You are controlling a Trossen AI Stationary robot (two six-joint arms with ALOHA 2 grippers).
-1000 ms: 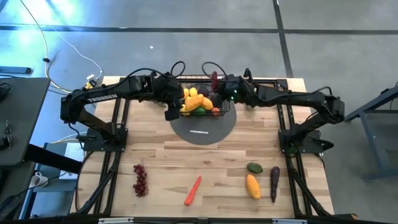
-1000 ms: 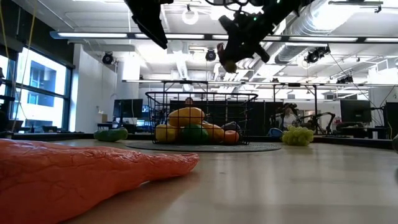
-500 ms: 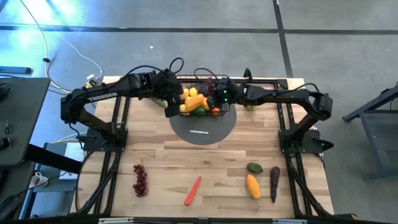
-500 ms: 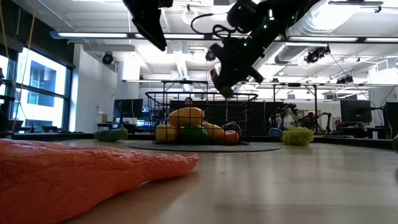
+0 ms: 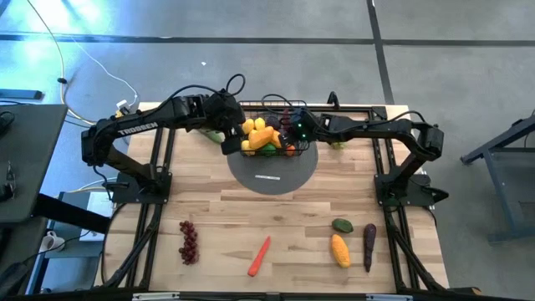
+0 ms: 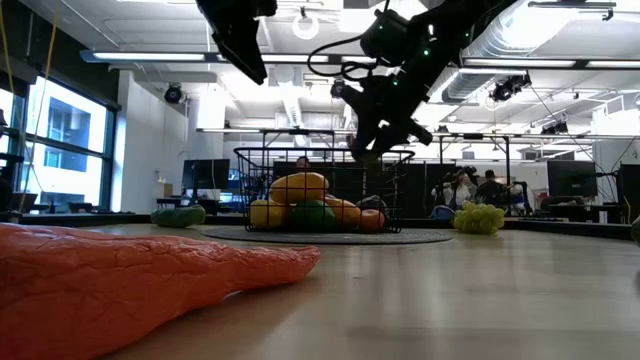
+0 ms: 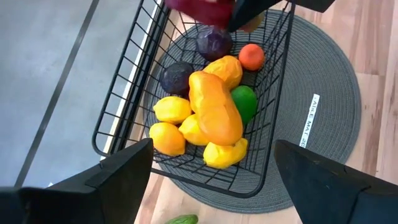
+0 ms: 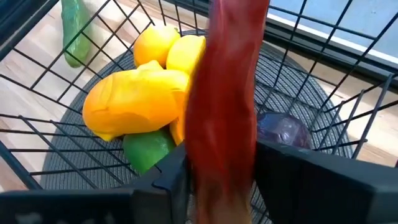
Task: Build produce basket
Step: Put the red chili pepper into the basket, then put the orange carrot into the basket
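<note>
The black wire basket [image 5: 296, 152] stands on the grey round mat [image 5: 272, 174] at the far middle. It holds yellow lemons, an orange mango [image 7: 214, 112], a green fruit, purple plums and a small orange fruit. My right gripper [image 5: 289, 130] is over the basket's right part, opening to let go of a red chili [image 8: 227, 93]. In the low view it [image 6: 374, 140] is at the level of the basket's rim. My left gripper [image 7: 214, 186] is open and empty, above the basket's left side [image 5: 230, 140]. My right gripper still has the red chili near one end [image 8: 219, 177] between its two opening fingers. The rest of the chili sticks out ahead of the fingers, over the fruits in the basket. It comes from the table's right, slanting down. Whether the chili touches the fruits cannot be told.
Near the front edge lie red grapes [image 5: 189, 242], a carrot [image 5: 260, 256], an orange mango [image 5: 339, 249], a green fruit [image 5: 342, 225] and an eggplant [image 5: 369, 247]. Green grapes [image 5: 337, 143] lie right of the basket, a cucumber [image 5: 216, 135] left of it.
My right gripper has gone down with the red chili, from higher above the basket's right part to rim level.
</note>
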